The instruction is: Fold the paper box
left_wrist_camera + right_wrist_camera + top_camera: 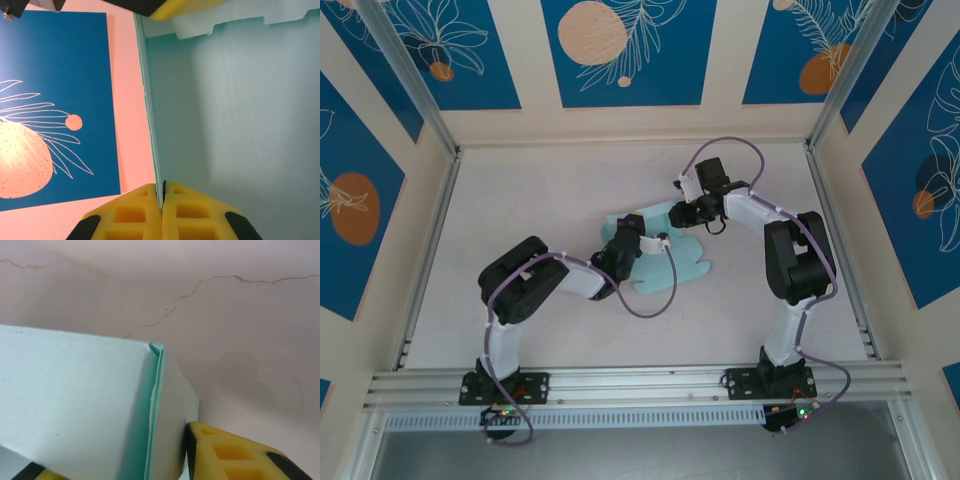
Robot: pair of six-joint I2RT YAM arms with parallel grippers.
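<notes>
My left pincer (162,199) pinches one thin edge of the matte pale-blue paper box (240,125); my right pincer (117,455) straddles a creased corner, whether clamped I cannot tell

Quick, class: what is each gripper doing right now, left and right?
Left gripper: shut on an edge of the paper box.
Right gripper: fingers either side of the paper box; grip cannot be told.

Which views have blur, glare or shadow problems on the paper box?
Top external: even light, sharp, and the pale paper box clearly contrasts with the table. Left wrist: soft shading across the box, no glare. Right wrist: fold edge crisp, faint shadow on the table.
</notes>
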